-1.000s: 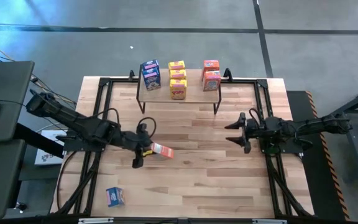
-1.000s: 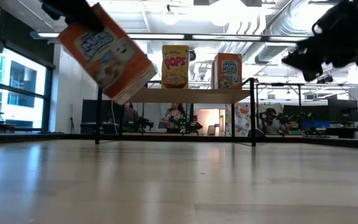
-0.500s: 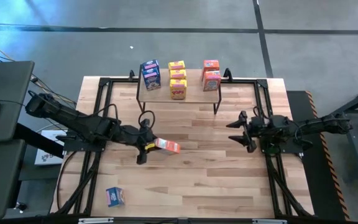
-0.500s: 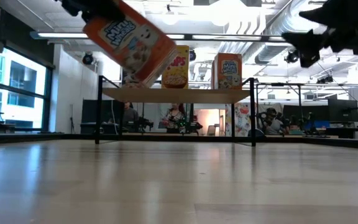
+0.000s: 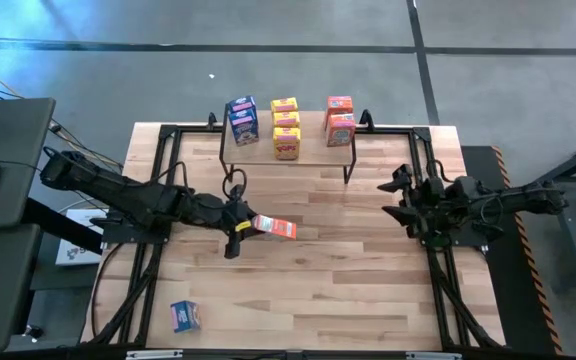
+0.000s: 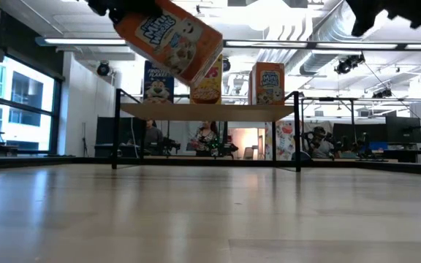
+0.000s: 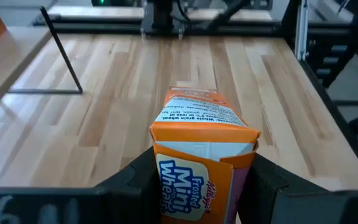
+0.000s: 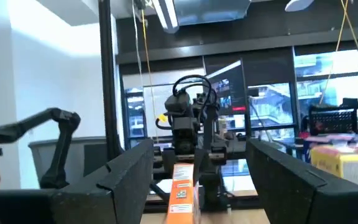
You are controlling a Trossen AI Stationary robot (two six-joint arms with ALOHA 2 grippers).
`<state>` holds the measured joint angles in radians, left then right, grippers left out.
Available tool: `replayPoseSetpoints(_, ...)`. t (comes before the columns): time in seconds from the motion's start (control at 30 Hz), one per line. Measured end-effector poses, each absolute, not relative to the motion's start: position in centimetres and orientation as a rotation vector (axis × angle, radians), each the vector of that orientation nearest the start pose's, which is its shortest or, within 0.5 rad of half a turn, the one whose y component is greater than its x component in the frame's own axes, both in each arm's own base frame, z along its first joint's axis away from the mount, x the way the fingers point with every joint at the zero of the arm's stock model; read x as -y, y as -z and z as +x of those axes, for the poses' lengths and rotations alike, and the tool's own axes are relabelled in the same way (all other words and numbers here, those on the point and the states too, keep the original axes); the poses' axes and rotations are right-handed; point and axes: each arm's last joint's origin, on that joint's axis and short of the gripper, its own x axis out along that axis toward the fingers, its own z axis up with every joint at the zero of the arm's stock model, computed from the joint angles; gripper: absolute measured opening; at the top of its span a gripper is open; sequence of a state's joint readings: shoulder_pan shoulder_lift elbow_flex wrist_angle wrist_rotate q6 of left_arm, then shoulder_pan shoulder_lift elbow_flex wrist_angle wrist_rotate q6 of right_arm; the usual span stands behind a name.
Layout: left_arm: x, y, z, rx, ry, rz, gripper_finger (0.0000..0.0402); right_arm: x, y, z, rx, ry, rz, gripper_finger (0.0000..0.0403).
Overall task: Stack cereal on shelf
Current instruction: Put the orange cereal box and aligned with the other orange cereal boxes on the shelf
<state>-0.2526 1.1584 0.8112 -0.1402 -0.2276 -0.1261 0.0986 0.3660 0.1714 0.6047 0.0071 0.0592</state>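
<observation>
My left gripper is shut on an orange-red cereal box and holds it above the middle of the table. The box also shows in the low view and in the left wrist view. The wooden-topped shelf stands at the far edge on thin black legs. On its top stand blue, yellow and orange-red boxes. Another blue box lies on the table near the front left corner. My right gripper is open and empty at the right side. My left gripper pinches the orange-red box between its two fingers, one on each side of the box's near end. The fingers come slanting downward from the table's left and lie along the box, which sticks out past them. The box is lifted clear of the table and tilted.
Black metal frame rails run along the table's left, right and far sides. The shelf's black legs stand on the far part of the table. Bare wood lies between the two grippers.
My left gripper has carried the orange-red box toward the table's right edge and upward; the box stays tilted and clear of the table. My right gripper has drawn back toward the right edge and risen.
</observation>
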Motion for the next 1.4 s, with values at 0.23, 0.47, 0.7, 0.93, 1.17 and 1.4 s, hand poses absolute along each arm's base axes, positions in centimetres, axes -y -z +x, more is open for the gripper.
replayPoseSetpoints(0.23,5.2,-28.0,24.6,-0.442,-0.012,0.016,0.0142,-1.0,-27.7,13.0,0.281,0.01,0.021,0.0248)
replayPoseSetpoints(0.47,5.5,-30.0,25.8,-0.454,-0.016,0.087,0.0142,-1.1,-29.2,15.4,0.08,0.052,0.002,0.0248)
replayPoseSetpoints(0.7,5.4,-30.1,28.0,-0.575,-0.033,0.136,0.0142,-1.3,-29.5,17.8,-0.008,0.052,-0.01,0.0248)
replayPoseSetpoints(0.93,5.1,-29.1,30.7,-0.644,-0.059,0.126,0.0142,-1.5,-28.3,20.1,-0.094,0.055,-0.02,0.0248)
replayPoseSetpoints(1.17,4.9,-29.2,33.1,-0.655,-0.048,0.109,0.0142,-1.7,-26.7,22.0,-0.151,0.051,-0.027,0.0248)
replayPoseSetpoints(1.4,4.5,-29.3,35.1,-0.655,-0.076,0.075,0.0142,-2.0,-25.2,23.5,-0.203,0.014,-0.021,0.0248)
